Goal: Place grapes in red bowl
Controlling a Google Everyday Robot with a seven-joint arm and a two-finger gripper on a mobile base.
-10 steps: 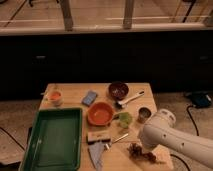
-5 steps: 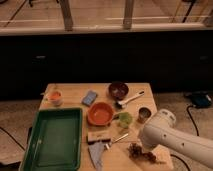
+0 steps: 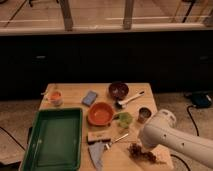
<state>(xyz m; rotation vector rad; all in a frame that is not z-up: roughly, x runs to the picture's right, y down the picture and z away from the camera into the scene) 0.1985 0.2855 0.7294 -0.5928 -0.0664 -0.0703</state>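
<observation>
The grapes (image 3: 143,153), a dark reddish-brown bunch, lie on the wooden table (image 3: 75,91) near its front right corner. The red bowl (image 3: 101,113), orange-red and empty, stands at the table's middle, to the left of and behind the grapes. My white arm comes in from the lower right. Its end, with the gripper (image 3: 143,145), is right over the bunch, and the arm's bulk hides most of the gripper.
A dark maroon bowl (image 3: 118,90) stands at the back, with a white-handled brush (image 3: 129,99) beside it. A green tray (image 3: 52,140) fills the front left. A crumpled green object (image 3: 125,119), a small can (image 3: 144,114), a blue sponge (image 3: 90,97), an orange cup (image 3: 55,98), a wooden block (image 3: 99,136) and a spoon (image 3: 117,140) are scattered around.
</observation>
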